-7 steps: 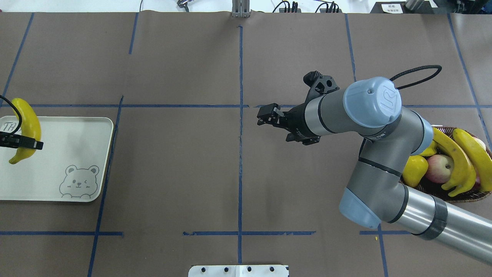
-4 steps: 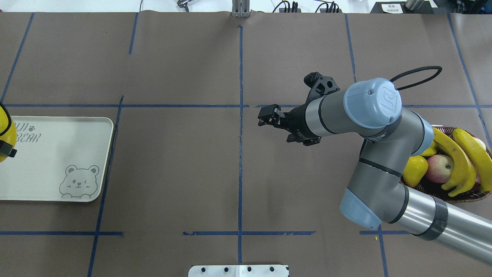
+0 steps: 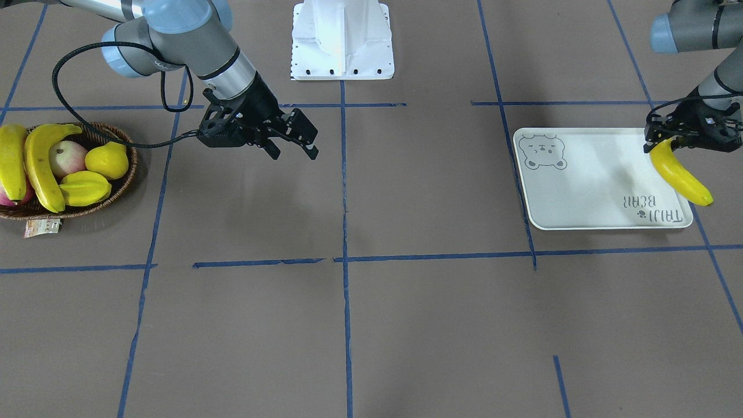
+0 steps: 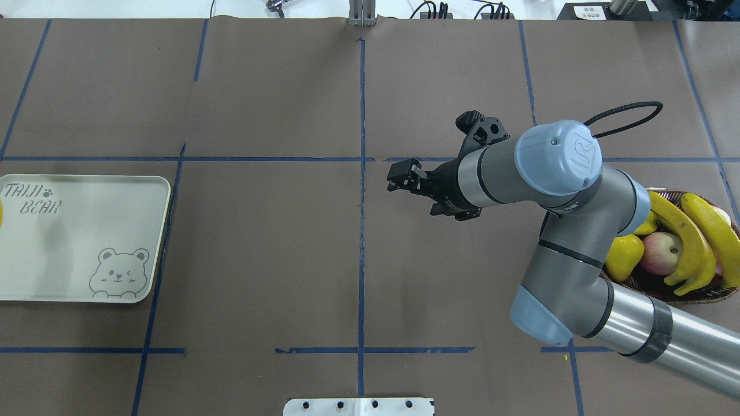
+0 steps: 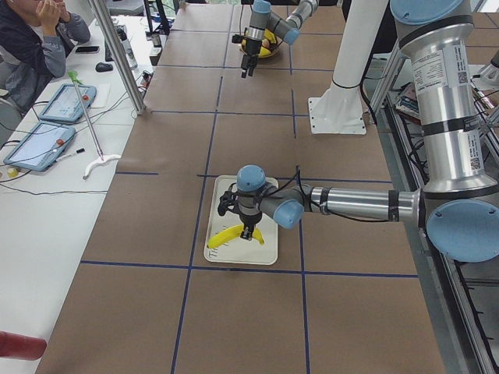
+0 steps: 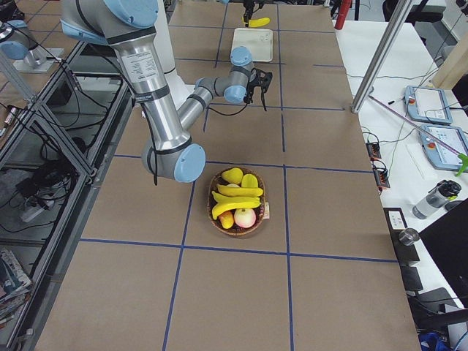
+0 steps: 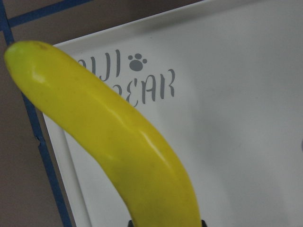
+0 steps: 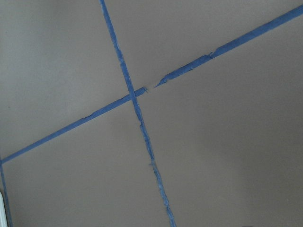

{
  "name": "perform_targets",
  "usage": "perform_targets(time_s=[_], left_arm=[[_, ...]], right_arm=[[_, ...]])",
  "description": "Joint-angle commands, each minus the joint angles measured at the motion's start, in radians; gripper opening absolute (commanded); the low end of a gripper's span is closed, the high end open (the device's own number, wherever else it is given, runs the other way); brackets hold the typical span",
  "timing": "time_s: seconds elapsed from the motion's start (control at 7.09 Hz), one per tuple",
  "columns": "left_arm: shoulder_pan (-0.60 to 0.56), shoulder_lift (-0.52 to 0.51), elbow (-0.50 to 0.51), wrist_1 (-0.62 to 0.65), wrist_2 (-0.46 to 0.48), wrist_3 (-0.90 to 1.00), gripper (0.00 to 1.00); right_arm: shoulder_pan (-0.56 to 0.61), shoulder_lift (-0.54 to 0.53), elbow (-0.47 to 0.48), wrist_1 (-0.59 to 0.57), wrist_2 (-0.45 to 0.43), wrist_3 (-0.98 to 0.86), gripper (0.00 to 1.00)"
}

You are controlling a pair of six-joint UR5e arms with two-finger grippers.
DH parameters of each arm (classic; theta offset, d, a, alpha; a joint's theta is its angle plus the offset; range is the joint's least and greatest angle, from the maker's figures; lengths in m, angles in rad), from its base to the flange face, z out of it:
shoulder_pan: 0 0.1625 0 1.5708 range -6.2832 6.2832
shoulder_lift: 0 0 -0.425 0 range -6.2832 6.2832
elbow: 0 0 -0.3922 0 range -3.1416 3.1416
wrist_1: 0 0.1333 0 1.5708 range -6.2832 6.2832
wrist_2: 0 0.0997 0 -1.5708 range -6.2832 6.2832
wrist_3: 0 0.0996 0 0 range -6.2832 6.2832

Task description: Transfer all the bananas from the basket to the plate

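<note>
1. Table: brown surface gridded with blue tape. We log no change.

2. Right arm: reaches across the basket's near side toward table centre. Its pose is almost the same as a second ago.

3. Left arm: comes down at the plate's outer end. It has drawn outward, and we find it gone from the overhead view.

4. Plate: off-white tray at the table's left end. Nothing lies on it, and the lettering, covered a second ago, is now fully readable.

5. Basket: dark wicker at the far right end, not moved. It holds two bananas, two apples and two other yellow fruits, all as before.

6. Held banana: hangs over the plate's lettered end, its lower tip past the rim. A second ago it was already over that end; overhead we now see only a yellow sliver at the frame edge.

7. Left gripper: clamped on the held banana's upper end.

8. Right gripper: jaws apart, holding nothing, above bare table.

9. Paper tag: at the basket's rim.
</note>
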Motion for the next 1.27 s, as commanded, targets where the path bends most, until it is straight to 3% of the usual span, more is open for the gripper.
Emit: perform_targets(time_s=[0.0, 0.28, 0.42, 0.56, 0.99, 1.13], left_arm=[[0.004, -0.04, 0.126, -0.224, -0.044, -0.205, 0.08], [0.016, -0.043, 0.126, -0.225, -0.075, -0.202, 0.35], [0.041, -0.04, 0.123, -0.227, -0.07, -0.2, 0.74], [0.043, -0.034, 0.117, -0.228, -0.066, -0.199, 0.99], [0.038, -0.04, 0.092, -0.225, -0.073, -0.16, 1.0], [0.023, -0.041, 0.069, -0.221, -0.072, -0.16, 1.0]], right_arm=[[0.001, 0.0, 0.0, 0.001, -0.003, 0.0, 1.0], [0.0, -0.002, 0.0, 0.001, -0.004, 0.0, 1.0], [0.0, 0.0, 0.0, -0.001, -0.004, 0.0, 1.0], [0.0, -0.002, 0.0, -0.001, -0.004, 0.0, 1.0], [0.007, 0.0, 0.0, -0.002, -0.001, -0.002, 1.0], [0.029, 0.001, 0.014, -0.074, 0.013, -0.006, 1.0]])
